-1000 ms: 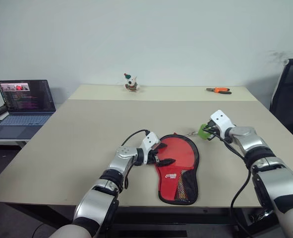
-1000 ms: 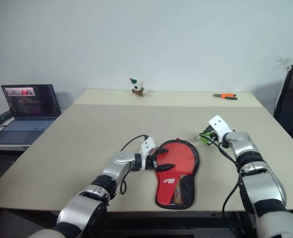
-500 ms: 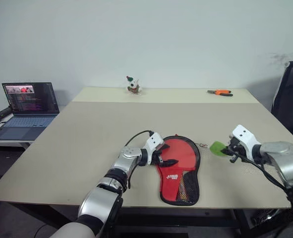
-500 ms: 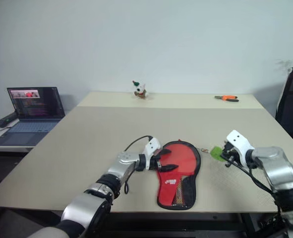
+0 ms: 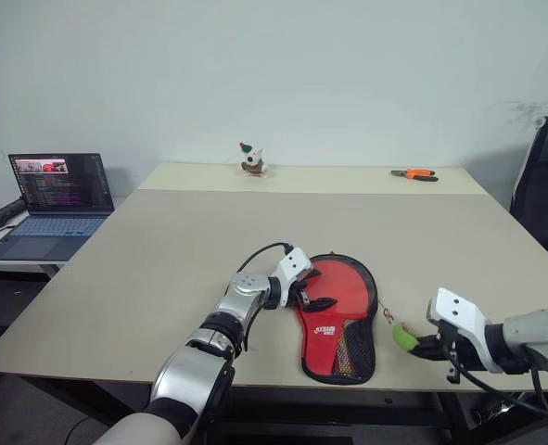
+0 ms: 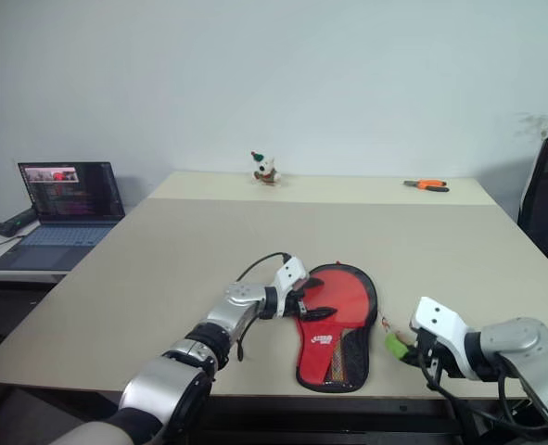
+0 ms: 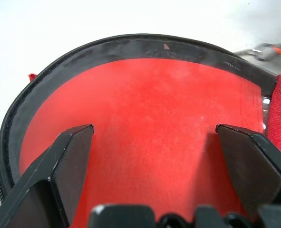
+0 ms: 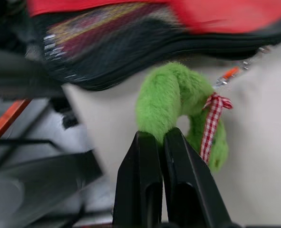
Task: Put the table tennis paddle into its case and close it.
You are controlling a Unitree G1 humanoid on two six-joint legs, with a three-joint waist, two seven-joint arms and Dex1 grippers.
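Evidently soft, the case (image 5: pixel 338 320) is pinned by the wide-open left gripper (image 5: pixel 303 290); its lime-green fob (image 5: pixel 402 336), at four o'clock, is clamped by the right gripper (image 8: pixel 160 142).

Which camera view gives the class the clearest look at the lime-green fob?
The right wrist view: the fob looms large, fuzzy, with a checked ribbon, pinched by the right pincer. Both eye views show it as a small green blob beside the case; in the left wrist view I cannot make it out.
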